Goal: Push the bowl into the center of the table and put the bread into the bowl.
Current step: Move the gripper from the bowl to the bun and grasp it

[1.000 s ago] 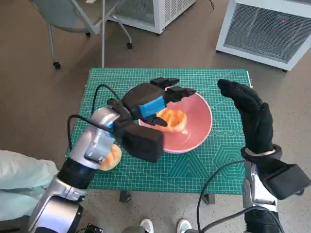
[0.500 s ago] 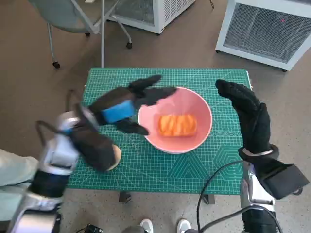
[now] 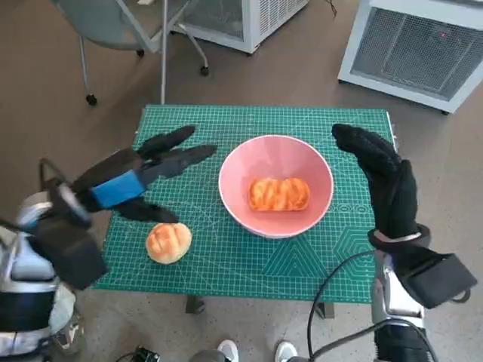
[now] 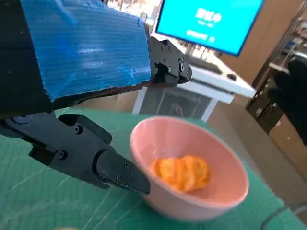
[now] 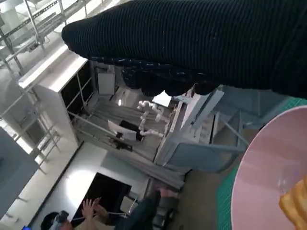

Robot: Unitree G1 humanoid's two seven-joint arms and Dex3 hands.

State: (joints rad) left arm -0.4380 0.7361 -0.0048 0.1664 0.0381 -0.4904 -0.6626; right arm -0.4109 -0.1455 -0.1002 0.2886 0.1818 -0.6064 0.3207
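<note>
The pink bowl [image 3: 275,185] stands near the middle of the green mat, and an orange ridged bread [image 3: 278,194] lies inside it; the left wrist view shows the same bowl [image 4: 192,175] and bread [image 4: 182,172]. A round golden bun [image 3: 168,242] sits on the mat near the front left. My left hand [image 3: 143,175] hovers open over the mat's left part, left of the bowl and above the bun, holding nothing; its fingers [image 4: 91,158] point toward the bowl. My right hand [image 3: 381,177] is raised with fingers together just right of the bowl, empty.
The green cutting mat [image 3: 226,264] covers the small table. A chair [image 3: 121,30] stands at the back left and white cabinets [image 3: 423,45] at the back right. A person [image 5: 96,215] shows far off in the right wrist view.
My left hand has let go of the ridged bread inside the bowl and drawn back left, uncovering the round bun. The right hand has hardly moved.
</note>
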